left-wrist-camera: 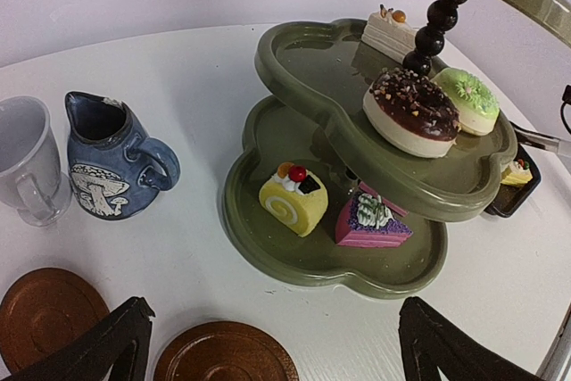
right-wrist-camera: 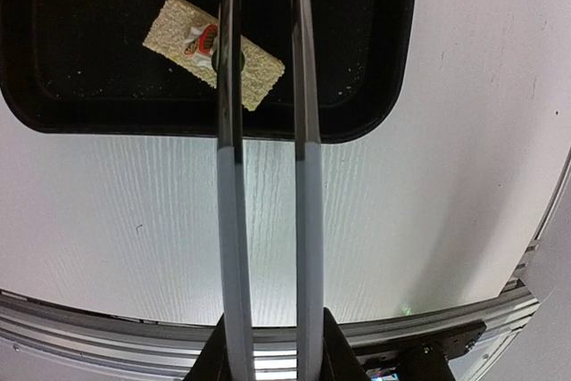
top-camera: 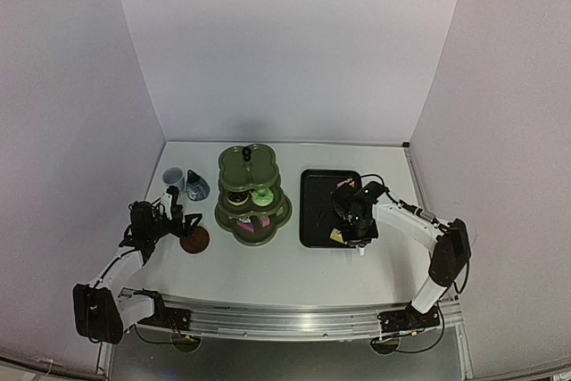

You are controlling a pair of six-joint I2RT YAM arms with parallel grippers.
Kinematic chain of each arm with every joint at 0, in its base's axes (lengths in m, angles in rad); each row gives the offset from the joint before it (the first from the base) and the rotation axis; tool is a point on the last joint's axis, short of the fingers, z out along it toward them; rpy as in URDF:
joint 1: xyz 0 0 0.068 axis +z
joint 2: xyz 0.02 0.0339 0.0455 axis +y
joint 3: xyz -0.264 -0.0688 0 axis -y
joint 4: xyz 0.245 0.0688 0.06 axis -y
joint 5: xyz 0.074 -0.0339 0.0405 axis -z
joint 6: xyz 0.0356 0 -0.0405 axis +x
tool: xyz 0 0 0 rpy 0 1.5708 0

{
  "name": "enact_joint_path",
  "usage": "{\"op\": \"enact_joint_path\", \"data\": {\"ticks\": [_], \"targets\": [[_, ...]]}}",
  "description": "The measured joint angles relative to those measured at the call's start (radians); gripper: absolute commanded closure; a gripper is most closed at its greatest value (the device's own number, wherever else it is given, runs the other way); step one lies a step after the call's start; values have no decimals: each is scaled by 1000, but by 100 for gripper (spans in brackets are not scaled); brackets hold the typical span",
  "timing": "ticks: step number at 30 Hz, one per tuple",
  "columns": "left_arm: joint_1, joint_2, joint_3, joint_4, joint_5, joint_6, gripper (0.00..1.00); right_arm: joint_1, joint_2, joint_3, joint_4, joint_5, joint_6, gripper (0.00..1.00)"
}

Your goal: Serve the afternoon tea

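The olive-green three-tier stand [left-wrist-camera: 312, 265] carries a yellow roll [left-wrist-camera: 293, 199] and a pink slice [left-wrist-camera: 370, 223] on its bottom tier. A chocolate ring cake [left-wrist-camera: 412, 111], a green one [left-wrist-camera: 466, 97] and a white slice [left-wrist-camera: 389, 33] sit on the tier above. My left gripper [left-wrist-camera: 277, 318] is open above two brown saucers [left-wrist-camera: 45, 314] [left-wrist-camera: 223, 354]. The blue pot [left-wrist-camera: 111, 160] and pale cup [left-wrist-camera: 27, 162] stand left of the stand. My right gripper [right-wrist-camera: 272, 345] is shut on the white tongs [right-wrist-camera: 230, 220]. Their left blade crosses a beige cake [right-wrist-camera: 178, 37].
The beige cake lies in the black tray [right-wrist-camera: 375, 86], right of the stand [top-camera: 252, 194]. The table's metal front rail [right-wrist-camera: 107, 345] runs just below my right gripper [top-camera: 357, 220]. White walls enclose the table at the back and on both sides.
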Motion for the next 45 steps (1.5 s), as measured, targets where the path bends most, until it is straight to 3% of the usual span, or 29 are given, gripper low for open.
{"op": "enact_joint_path", "data": {"ticks": [14, 25, 36, 40, 45], "targets": [[0, 0, 0, 0, -1, 0, 3, -2, -6, 133, 2, 37, -91, 100], [0, 0, 0, -6, -4, 2, 3, -13, 0, 389, -27, 60, -325, 100], [0, 29, 4, -34, 0, 46, 3, -19, 0, 466, -132, 38, -540, 100], [0, 47, 21, -38, 2, 80, 4, -23, 16, 569, -128, 30, -611, 100], [0, 47, 58, -45, 15, 122, 4, -24, 10, 577, -122, 5, -645, 100]]}}
